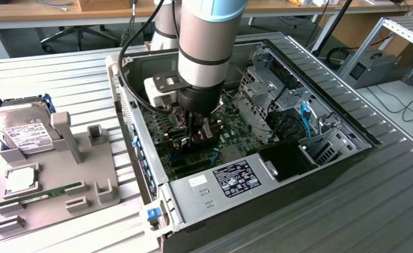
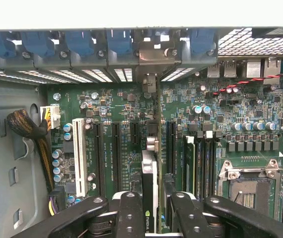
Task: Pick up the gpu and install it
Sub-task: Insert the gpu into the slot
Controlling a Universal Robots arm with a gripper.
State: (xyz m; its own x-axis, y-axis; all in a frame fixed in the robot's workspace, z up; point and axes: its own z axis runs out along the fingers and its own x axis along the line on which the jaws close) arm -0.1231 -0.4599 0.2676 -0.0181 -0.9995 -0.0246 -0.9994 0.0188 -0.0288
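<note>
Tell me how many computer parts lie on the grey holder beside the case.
3: the hard drive at the far end, a square silver chip in the middle, a green memory stick nearest the camera. None seems hidden.

gpu [image 2: 150, 168] upright inside computer case [image 1: 192, 192], seemingly in motherboard [image 2: 221, 129] slot

The arm [image 1: 204, 47] hides the gpu's [image 2: 151, 173] seating in the exterior view; in the wrist view, the picture's edge cuts off the card's near end.
</note>
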